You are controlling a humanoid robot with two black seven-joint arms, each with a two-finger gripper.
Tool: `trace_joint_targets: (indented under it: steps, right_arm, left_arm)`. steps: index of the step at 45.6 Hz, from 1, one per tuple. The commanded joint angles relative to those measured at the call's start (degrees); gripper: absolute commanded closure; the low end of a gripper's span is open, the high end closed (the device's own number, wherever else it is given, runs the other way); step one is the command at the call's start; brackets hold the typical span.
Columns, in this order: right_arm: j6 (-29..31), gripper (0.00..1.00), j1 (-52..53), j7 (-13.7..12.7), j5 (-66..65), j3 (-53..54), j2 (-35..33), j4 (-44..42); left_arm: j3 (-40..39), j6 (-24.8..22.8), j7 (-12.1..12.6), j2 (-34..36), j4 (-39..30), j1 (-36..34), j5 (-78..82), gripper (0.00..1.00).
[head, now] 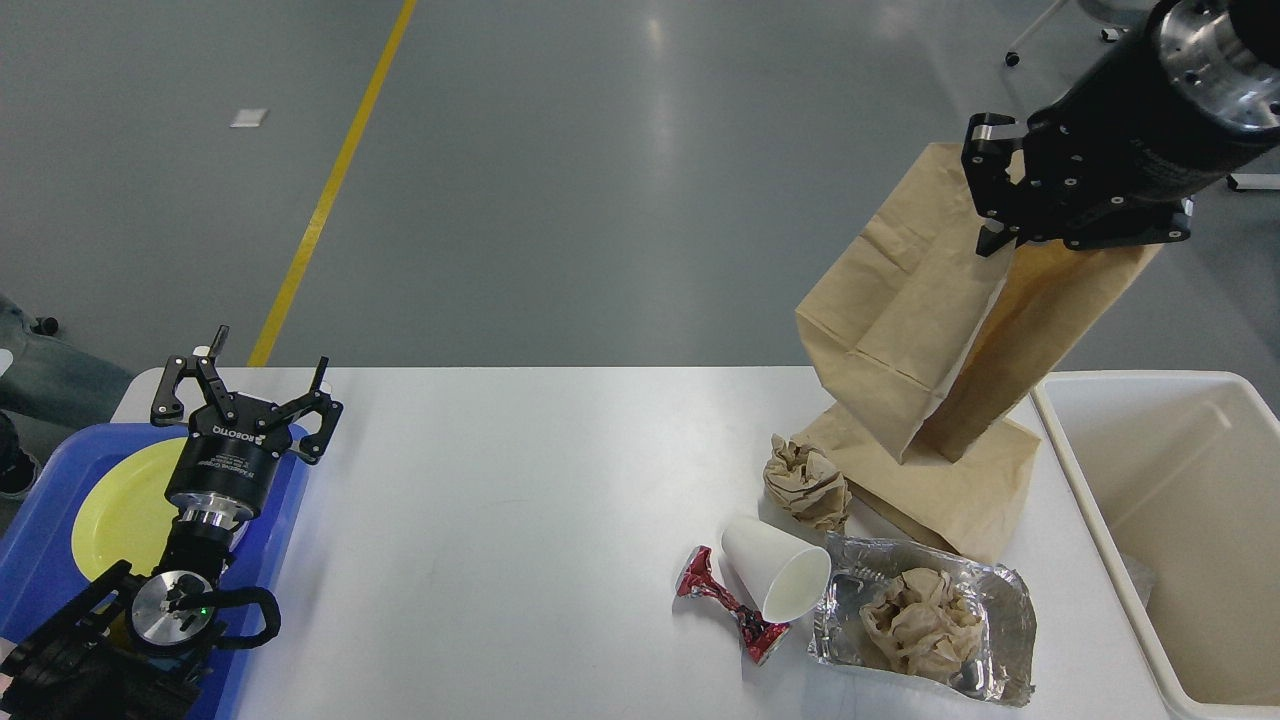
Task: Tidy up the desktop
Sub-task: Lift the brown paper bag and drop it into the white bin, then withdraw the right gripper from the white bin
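- The table [500, 520] is a wide white top with rounded corners that fills the lower part of the head view, with grey floor and a yellow floor line [330, 190] beyond its far edge.
- Our left claw [262, 385] hovers over the table's left end with its two fingers spread well apart and nothing between them.
- Below that claw sits a blue tray [45, 540] at the table's left edge, and a yellow plate [125, 515] lies in it, partly hidden by our arm.
- Our right claw [990, 190] is raised at the upper right, clamped on the top edge of a brown paper bag [900, 320].
- The bag hangs tilted, its lower end down by the table and over a second, flat piece of brown paper [960, 500] lying on the table's right part; we cannot tell whether the two touch.
- A crumpled brown paper ball [805, 482] rests just beside the near left edge of that flat paper.
- A white paper cup [775, 578] lies on its side nearer to us, its open mouth facing us and to the right.
- A crushed red wrapper or can [725, 605] lies just left of the cup, touching it or nearly so.
- A crinkled foil tray [1000, 600] sits to the right of the cup, and a wad of brown paper [920, 620] lies inside it.
- A cream-white bin [1090, 500] stands at the table's right end, its interior mostly bare as far as we can see.
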Motion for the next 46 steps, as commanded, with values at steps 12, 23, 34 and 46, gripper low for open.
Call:
trace_joint_targets:
  steps: [12, 23, 34, 46]
  right_arm:
    - [-15.49, 1.00, -12.62, -0.05, -6.99, -11.39, -17.62, -2.80]
    - [-20.25, 1.00, -35.89, -0.13, -18.68, -1.13, -40.83, -22.56]
    - [-21.38, 1.00, -68.59, -0.22, -22.29, 25.42, -43.92, -41.55]
    - [-28.77, 1.00, -100.24, -0.13, -22.20, 41.95, -30.40, -64.84]
  left_arm:
    - [0.00, 0.00, 0.00, 0.00, 0.02, -0.01, 0.01, 0.04]
    - [0.00, 0.00, 0.00, 0.00, 0.02, -0.01, 0.01, 0.04]
    - [0.00, 0.00, 0.00, 0.00, 0.02, -0.01, 0.01, 0.04]
    - [0.00, 0.00, 0.00, 0.00, 0.02, -0.01, 0.01, 0.04]
